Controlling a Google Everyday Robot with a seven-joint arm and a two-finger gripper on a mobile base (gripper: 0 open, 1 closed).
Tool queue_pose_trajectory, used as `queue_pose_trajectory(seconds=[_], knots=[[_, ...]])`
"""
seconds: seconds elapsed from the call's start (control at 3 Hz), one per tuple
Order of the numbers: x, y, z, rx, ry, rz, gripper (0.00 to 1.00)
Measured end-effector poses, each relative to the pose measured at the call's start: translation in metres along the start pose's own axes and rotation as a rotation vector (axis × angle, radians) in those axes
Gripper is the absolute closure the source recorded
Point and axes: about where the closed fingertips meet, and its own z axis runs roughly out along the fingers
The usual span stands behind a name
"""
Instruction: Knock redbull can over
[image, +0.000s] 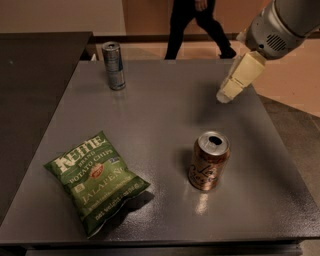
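Fingers (243, 74) spread wide open, the gripper (224, 95) hangs above the far right part of the surface (165, 105) (well apart from everything). Upright near the far left corner stands the redbull can (114, 66); the copper can (208, 161) stands nearer.

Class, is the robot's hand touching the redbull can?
Apart. The camera view shows the hand at the far right of the table and the redbull can standing at its far left, with a wide gap between them.

Grey rounded arm (282, 22) w/ vent slits, cream blocky pincer (225, 94) at upper right, pale tip.
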Motion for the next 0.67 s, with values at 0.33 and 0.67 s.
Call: queue_pose_trajectory(seconds=[0.33, 0.67], knots=[[-0.031, -0.018, 0.024, 0.013, -0.092, 0.032, 0.0], [-0.063, -0.028, 0.047, 0.032, -0.158, 0.057, 0.0]])
